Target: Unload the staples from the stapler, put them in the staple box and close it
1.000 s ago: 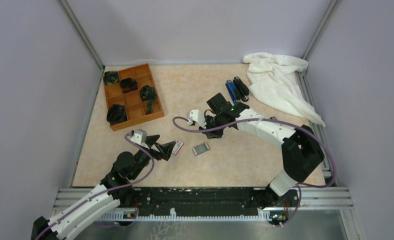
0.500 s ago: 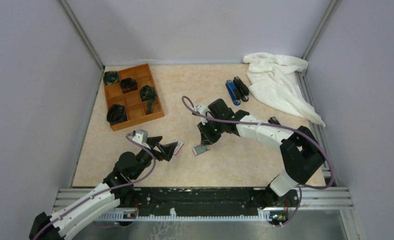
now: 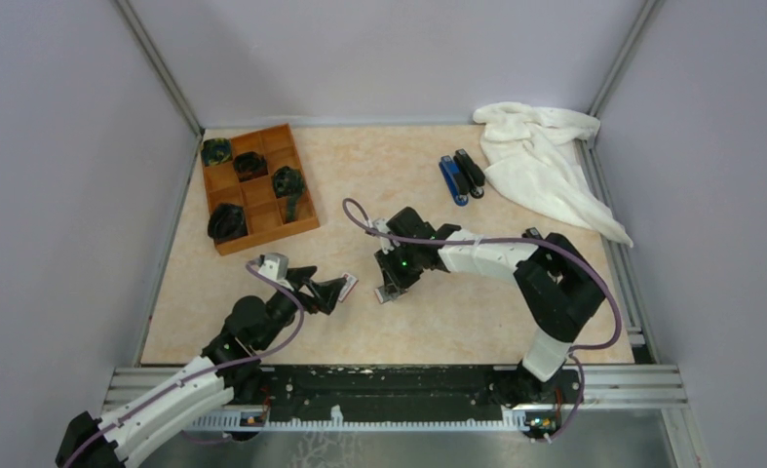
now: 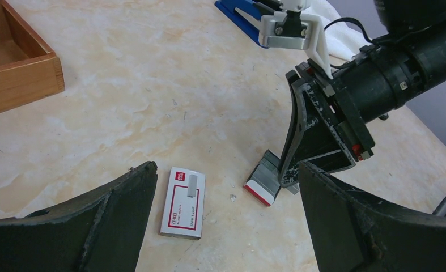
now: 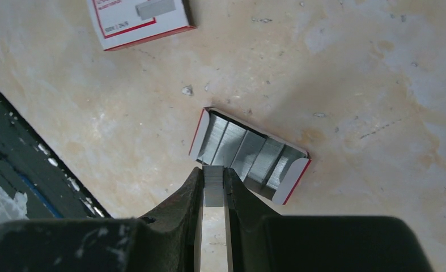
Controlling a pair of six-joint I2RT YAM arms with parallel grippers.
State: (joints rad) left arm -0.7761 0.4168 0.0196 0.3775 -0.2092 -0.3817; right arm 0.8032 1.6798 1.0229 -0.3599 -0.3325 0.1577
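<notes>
My right gripper point(image 5: 213, 173) is shut on a short silvery strip of staples point(image 5: 213, 186) and holds its tip at the near edge of an open red-and-white tray point(image 5: 249, 156) holding several more strips. In the top view the right gripper point(image 3: 392, 283) is low over that tray point(image 3: 389, 292). A slim black stapler point(image 3: 471, 173) lies closed at the back beside a blue one, away from both grippers. My left gripper point(image 4: 226, 170) is open and empty, its fingers either side of a white-and-red card box point(image 4: 182, 202) and the tray point(image 4: 264, 184).
A blue stapler point(image 3: 450, 179) lies next to the black one. A white cloth point(image 3: 540, 161) is bunched at the back right. A wooden compartment tray point(image 3: 255, 187) with dark objects stands at the back left. The card box also shows in the right wrist view point(image 5: 138, 17).
My right arm has swung from near the staplers forward and left, then down onto the open tray. The left arm has barely moved.
</notes>
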